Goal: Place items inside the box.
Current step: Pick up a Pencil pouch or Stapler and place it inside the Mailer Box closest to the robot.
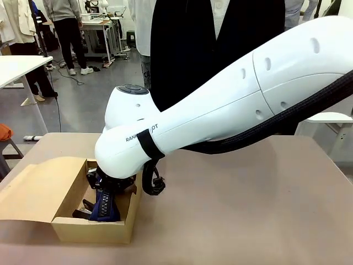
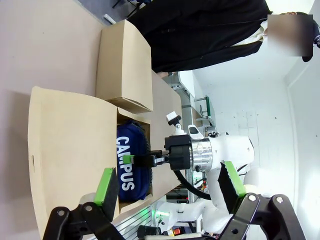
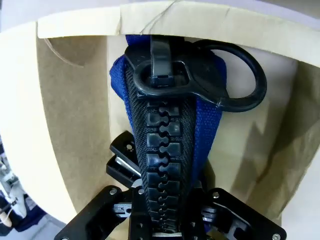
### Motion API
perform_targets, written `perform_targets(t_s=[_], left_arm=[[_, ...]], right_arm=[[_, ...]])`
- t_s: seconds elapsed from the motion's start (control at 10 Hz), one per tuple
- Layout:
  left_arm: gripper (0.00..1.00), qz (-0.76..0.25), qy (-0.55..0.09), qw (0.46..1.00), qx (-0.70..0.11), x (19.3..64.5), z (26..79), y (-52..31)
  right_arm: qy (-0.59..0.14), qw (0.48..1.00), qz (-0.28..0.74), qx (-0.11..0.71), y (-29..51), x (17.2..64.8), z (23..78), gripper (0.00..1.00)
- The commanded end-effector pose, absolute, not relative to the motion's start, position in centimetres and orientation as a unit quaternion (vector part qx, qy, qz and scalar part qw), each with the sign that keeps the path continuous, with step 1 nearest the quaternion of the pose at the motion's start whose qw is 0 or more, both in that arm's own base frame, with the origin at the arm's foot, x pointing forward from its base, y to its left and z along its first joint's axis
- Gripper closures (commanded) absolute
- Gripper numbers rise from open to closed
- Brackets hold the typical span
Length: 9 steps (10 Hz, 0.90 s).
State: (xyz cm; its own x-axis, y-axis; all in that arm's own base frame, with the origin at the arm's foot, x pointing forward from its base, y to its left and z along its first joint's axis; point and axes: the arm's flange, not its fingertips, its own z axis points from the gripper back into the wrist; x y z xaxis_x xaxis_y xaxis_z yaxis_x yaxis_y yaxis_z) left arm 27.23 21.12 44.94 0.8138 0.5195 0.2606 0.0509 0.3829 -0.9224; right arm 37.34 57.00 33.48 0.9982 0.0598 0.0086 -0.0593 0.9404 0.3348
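Placing navy pencil case in box: right gripper clenched on it, left gripper released. Next likely called for letting go, lifting clear.

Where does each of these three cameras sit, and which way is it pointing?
Front: fixed on the robot's side of the table, facing across at the person; the right arm reaches into the box.
Left wrist: on the left arm, rolled sideways, looking past the open left gripper at the right gripper holding the case.
Right wrist: on the right arm, looking down its gripper at the case's zip.
Shared: all three show the case and box; front and left wrist both show the person.
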Motion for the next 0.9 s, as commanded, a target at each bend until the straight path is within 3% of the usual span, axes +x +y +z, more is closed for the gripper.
perform_targets(t_s=[0.0,0.1,0.2,0.3,0.4,0.5,0.7,0.8], left_arm=[[0.0,0.143,-0.276,0.781,-0.542,27.1,44.9,20.9],[0.0,0.143,-0.276,0.781,-0.542,27.1,44.9,20.9],[0.0,0.143,-0.276,0.781,-0.542,27.1,44.9,20.9],[0.0,0.143,-0.276,0.781,-0.542,27.1,44.9,20.9],[0.0,0.143,-0.276,0.781,-0.542,27.1,44.9,20.9],[0.0,0.143,-0.276,0.781,-0.542,27.1,44.9,20.9],[0.0,0.143,-0.276,0.781,-0.542,27.1,44.9,20.9],[0.0,0.143,-0.276,0.781,-0.542,27.1,44.9,20.9]], right_arm=[[0.011,0.985,0.017,0.172,56.6,37.9,33.9,0.86],[0.013,0.985,0.02,0.172,56.4,37.8,33.9,0.33],[0.015,0.984,0.018,0.176,56.2,37.8,34.0,0.27],[0.011,0.984,0.018,0.178,55.9,37.8,34.2,0.0],[0.007,0.983,0.017,0.184,55.7,37.7,34.6,0.0],[0.001,0.982,0.013,0.187,55.3,37.7,34.9,0.2],[-0.007,0.98,0.012,0.198,54.6,37.2,35.8,0.0],[-0.011,0.98,0.013,0.199,54.4,37.0,36.2,0.0]])
